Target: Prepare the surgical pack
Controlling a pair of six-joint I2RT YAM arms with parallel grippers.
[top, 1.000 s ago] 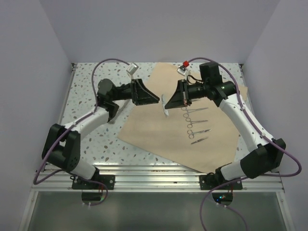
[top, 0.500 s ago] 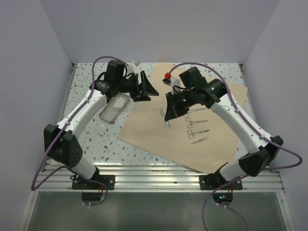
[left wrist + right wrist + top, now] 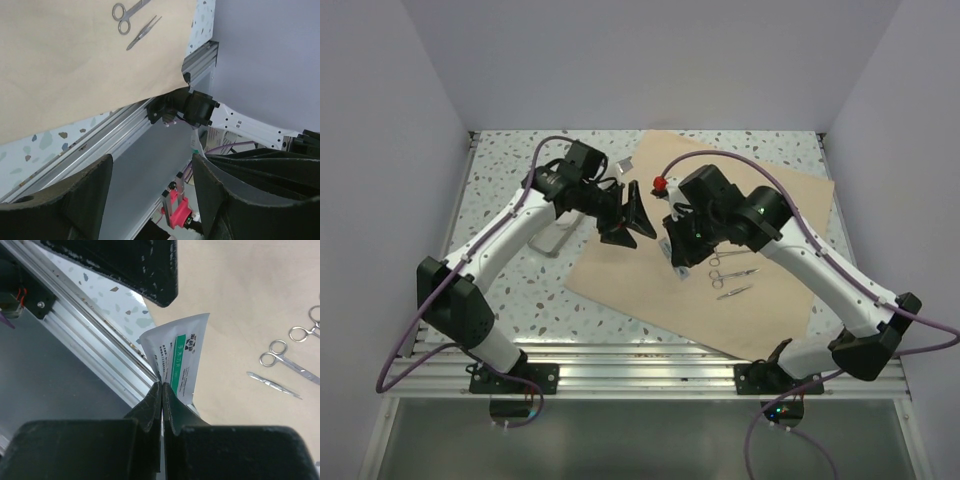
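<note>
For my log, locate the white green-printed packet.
Top view, centre: packet pinched in the right gripper above the tan paper wrap sheet, left of steel instruments.

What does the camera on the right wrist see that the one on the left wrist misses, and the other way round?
Only the right wrist view: the full face of a white packet with green print, pinched in the shut right gripper.

Only the left wrist view: that the left gripper is open and empty, plus a black arm joint beyond the table's edge.

Both: the tan wrap sheet with scissors and tweezers lying on it, and the speckled table.
</note>
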